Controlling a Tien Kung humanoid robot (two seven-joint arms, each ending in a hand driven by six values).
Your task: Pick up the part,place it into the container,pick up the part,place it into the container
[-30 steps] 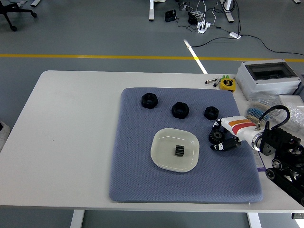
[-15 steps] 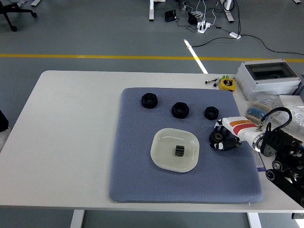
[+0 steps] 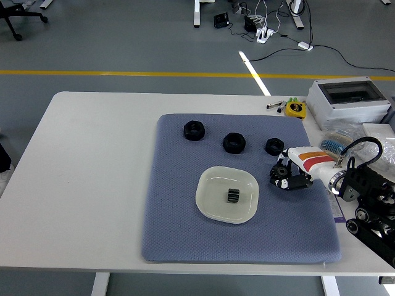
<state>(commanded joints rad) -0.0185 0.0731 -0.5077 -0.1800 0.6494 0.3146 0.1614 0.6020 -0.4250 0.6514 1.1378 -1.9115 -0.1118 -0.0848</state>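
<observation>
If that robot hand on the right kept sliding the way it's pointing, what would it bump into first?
Probably the white dish. The right hand, shut on a black gear, points left across the blue mat; its height above the mat is unclear.

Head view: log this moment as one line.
right hand: shut on gear | dish: holds one gear | mat: three nuts left

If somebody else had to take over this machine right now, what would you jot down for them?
Right robot hand: fingers curled around a black gear part on the blue mat, just right of the container; whether it is lifted cannot be told.
Left robot hand: out of view.
Done: one gear lies in the pale container.
Left: carry the gripped part into the container. Three black nut-like parts sit in a row at the mat's far side.
</observation>
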